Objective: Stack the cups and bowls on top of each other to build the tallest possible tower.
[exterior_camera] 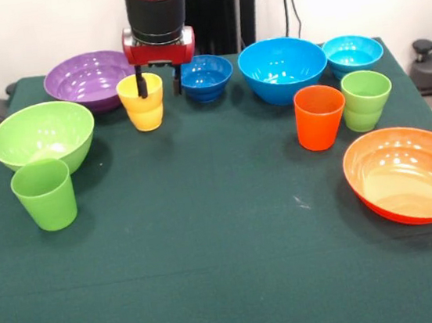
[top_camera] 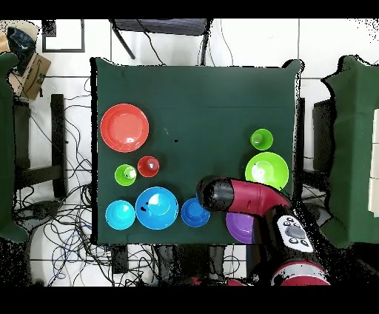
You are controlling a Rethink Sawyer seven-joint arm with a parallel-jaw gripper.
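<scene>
My gripper [exterior_camera: 159,86] hangs open at the table's far side. One finger [exterior_camera: 141,84] dips inside the yellow cup [exterior_camera: 143,107]; the other stands outside it, beside the dark blue bowl [exterior_camera: 206,76]. The purple bowl [exterior_camera: 87,79], lime green bowl [exterior_camera: 42,135], blue bowl [exterior_camera: 283,68], turquoise bowl [exterior_camera: 353,54] and orange bowl [exterior_camera: 407,173] each stand alone. So do the green cup [exterior_camera: 44,194], orange cup [exterior_camera: 320,117] and light green cup [exterior_camera: 366,100]. No tower stands. In the overhead view the arm [top_camera: 244,198] hides the yellow cup.
The dark green tablecloth [exterior_camera: 212,256] covers the table. In the overhead view, chairs and cables lie around the table on the floor [top_camera: 59,148].
</scene>
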